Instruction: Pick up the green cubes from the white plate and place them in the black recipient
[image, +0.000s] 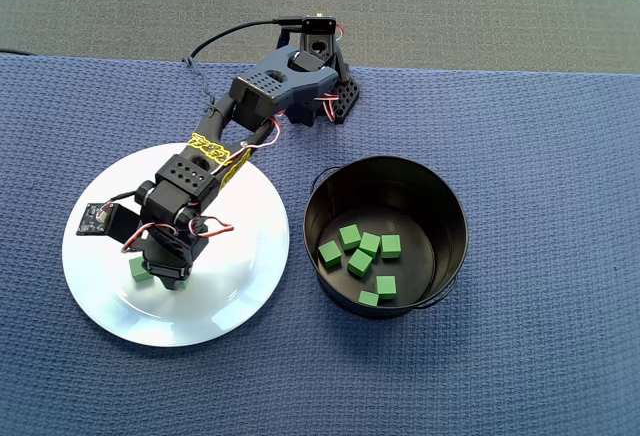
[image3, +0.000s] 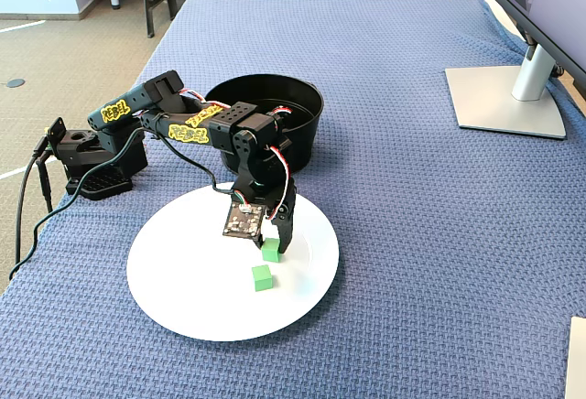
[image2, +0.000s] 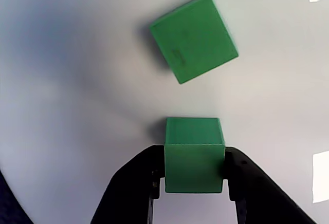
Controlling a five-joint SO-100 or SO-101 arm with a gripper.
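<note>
My gripper [image2: 194, 158] is shut on a green cube [image2: 194, 144], its black jaws pressed on both sides of it, low over the white plate [image2: 77, 80]. A second green cube [image2: 194, 36] lies loose on the plate just beyond it. In the fixed view the gripper [image3: 273, 245] holds its cube [image3: 271, 253] near the middle of the plate [image3: 183, 280], with the loose cube [image3: 263, 277] beside it. In the overhead view the gripper [image: 168, 272] hides the held cube; the loose cube [image: 140, 268] shows beside it. The black pot [image: 440, 196] to the right holds several green cubes [image: 360, 261].
The arm's base [image3: 92, 156] stands on the blue cloth [image3: 412, 234] left of the pot [image3: 298, 129], with a cable [image3: 27, 216] trailing off it. A monitor stand [image3: 504, 97] sits at the far right.
</note>
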